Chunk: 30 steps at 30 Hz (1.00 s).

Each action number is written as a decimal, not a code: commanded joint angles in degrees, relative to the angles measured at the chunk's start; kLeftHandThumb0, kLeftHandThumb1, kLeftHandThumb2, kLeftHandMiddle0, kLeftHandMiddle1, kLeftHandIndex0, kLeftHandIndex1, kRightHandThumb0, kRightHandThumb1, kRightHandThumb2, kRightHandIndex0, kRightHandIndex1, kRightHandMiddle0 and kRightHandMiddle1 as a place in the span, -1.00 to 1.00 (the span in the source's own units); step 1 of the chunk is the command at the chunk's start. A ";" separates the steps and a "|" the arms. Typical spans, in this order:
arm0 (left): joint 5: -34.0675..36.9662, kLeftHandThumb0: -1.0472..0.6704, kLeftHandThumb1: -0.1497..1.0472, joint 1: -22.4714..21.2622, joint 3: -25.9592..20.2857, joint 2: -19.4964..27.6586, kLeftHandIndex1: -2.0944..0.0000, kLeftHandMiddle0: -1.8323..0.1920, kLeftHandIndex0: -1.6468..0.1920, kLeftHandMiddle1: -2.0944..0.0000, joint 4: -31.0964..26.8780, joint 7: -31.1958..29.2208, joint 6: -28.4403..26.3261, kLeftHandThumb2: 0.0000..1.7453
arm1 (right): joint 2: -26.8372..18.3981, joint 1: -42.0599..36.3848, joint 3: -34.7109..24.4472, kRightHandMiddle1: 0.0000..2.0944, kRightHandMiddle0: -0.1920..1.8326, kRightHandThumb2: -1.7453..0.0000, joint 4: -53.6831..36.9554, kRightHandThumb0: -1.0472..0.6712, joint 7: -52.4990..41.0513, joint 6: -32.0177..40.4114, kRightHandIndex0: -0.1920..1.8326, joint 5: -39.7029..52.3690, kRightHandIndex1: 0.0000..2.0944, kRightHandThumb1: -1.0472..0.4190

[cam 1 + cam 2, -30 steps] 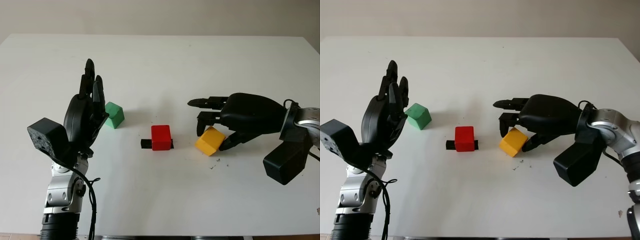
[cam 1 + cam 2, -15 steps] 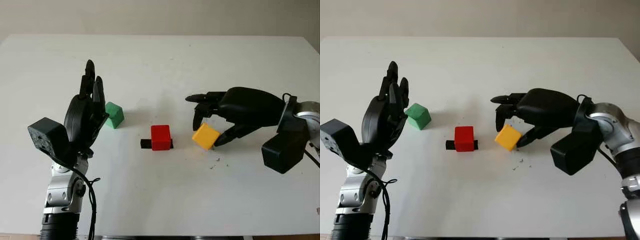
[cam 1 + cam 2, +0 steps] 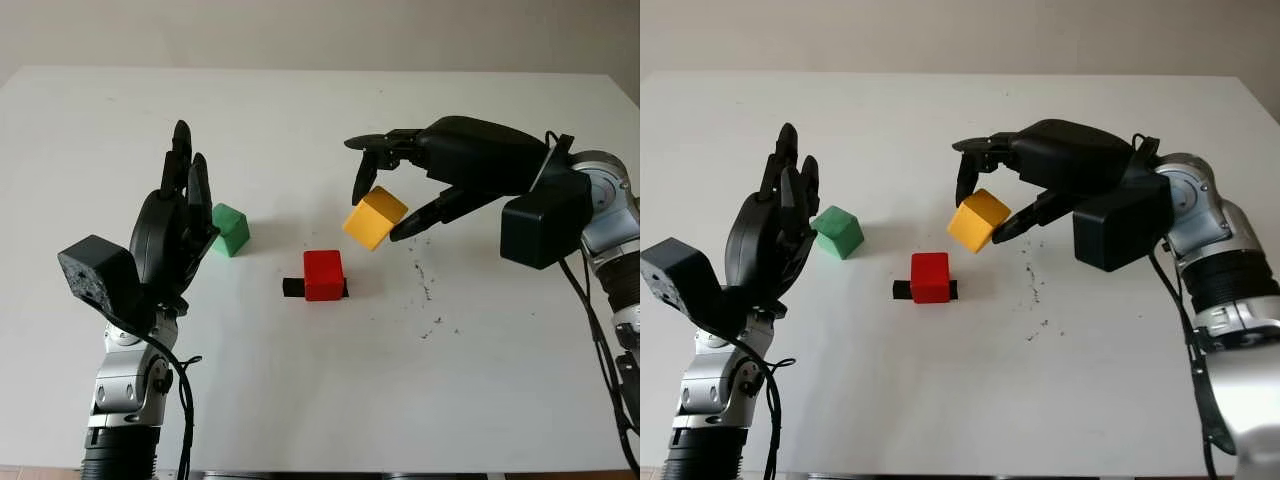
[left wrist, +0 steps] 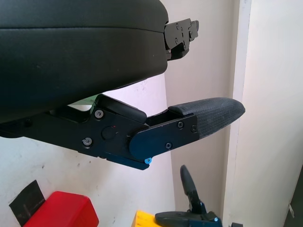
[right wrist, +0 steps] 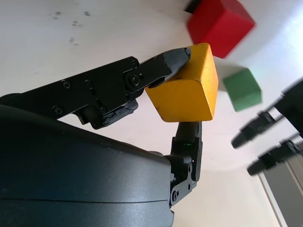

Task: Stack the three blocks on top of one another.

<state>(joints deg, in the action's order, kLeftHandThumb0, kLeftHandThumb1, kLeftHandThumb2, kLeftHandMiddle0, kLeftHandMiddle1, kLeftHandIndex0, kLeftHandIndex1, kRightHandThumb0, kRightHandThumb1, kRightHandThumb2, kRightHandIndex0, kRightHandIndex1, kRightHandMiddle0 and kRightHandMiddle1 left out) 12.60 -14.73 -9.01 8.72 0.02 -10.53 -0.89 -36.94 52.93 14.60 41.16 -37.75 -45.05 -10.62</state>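
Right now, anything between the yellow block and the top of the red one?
Nothing visible. The right hand holds the yellow block in the air, up and to the right of the red block, whose top is bare. The green block and the open left hand sit off to the left.

Bare table (image 3: 330, 380) around red block (image 3: 322, 274); green block (image 3: 229, 229) well apart

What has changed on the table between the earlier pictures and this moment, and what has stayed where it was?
The right hand, shut on the yellow block, has lifted it off the table and carried it up and toward the red block; a second ago it sat tilted on the tabletop. The red block, the green block and the raised, open left hand stayed put.
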 commanded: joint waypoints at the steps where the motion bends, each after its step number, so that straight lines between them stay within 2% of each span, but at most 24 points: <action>1: -0.03 -0.64 1.00 0.15 -0.11 -0.10 1.00 1.00 1.00 1.00 -0.54 0.12 0.57 -0.18 | 1.00 1.67 -1.28 0.36 -0.49 0.95 -0.40 -0.29 -0.75 1.41 -0.59 1.37 -0.94 -0.93; 5: -0.24 -0.65 1.00 0.04 -0.07 -0.02 1.00 1.00 1.00 1.00 -0.55 0.32 0.55 -0.18 | 1.82 2.01 -0.83 0.37 -0.48 0.95 -1.03 -0.30 0.31 1.29 -0.57 -1.22 -0.94 -0.91; 12: -0.34 -0.65 1.00 -0.19 -0.07 0.06 1.00 1.00 1.00 1.00 -0.50 0.62 0.51 -0.19 | 2.07 3.45 1.24 0.33 -0.48 0.93 -2.03 -0.28 3.06 -4.45 -0.58 -8.21 -0.95 -0.91; 30: -0.87 -0.66 1.00 -0.59 0.70 -0.85 1.00 1.00 1.00 1.00 -0.85 1.93 -0.25 -0.18 | 4.14 13.29 5.27 0.35 -0.44 0.95 3.66 -0.25 -6.44 -8.89 -0.61 -7.38 -0.95 -0.90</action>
<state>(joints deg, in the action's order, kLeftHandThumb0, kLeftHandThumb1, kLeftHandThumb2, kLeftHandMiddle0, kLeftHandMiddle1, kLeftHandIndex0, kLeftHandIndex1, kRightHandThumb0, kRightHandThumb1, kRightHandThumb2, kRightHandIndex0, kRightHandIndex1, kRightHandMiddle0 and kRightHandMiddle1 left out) 12.11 -14.74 -8.66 8.09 0.02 -8.84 -1.02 -33.22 64.37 19.83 44.26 -43.79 -53.65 -18.90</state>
